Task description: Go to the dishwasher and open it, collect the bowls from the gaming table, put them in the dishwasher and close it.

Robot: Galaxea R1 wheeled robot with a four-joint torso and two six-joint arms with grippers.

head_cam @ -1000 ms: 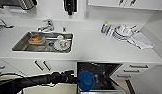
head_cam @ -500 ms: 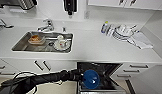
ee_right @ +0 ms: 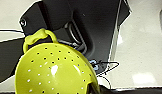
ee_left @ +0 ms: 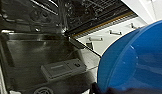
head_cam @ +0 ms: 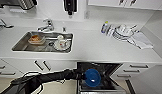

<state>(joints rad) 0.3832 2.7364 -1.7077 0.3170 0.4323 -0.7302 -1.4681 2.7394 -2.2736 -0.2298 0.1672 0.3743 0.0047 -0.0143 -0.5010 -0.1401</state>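
at nine o'clock in the head view our left arm [head_cam: 47, 77] reaches in low across the white drawer fronts [head_cam: 42, 65], above which the sink [head_cam: 22, 46] sits in the counter with a few dishes in it. moving toward the middle, the left gripper [head_cam: 83, 75] is clenched on the rim of the blue bowl [head_cam: 92, 77], which hangs tilted over the open dishwasher [head_cam: 107, 67] at six o'clock; the bowl is in the air, not yet resting on any rack. further round, at two o'clock on the counter, a drying rack of white plates [head_cam: 123, 31] stands well apart from the work.

what could go wrong, in our judgement: the bowl is held by one edge and leans, so it could slip or swing and knock the lowered door or the frame if we drop it in too steeply. letting go this high would send it clattering onto the door instead of into a rack.

the left wrist view gives what the head view cannot: the inner face of the lowered door [ee_left: 34, 57] with its detergent compartment [ee_left: 63, 67], the dark tub behind it, and the blue bowl [ee_left: 137, 60] looming close. the right wrist view shows a yellow-green colander [ee_right: 54, 72] with a loop handle, carried close under the right gripper; we cannot tell whether those fingers are clamped on it.
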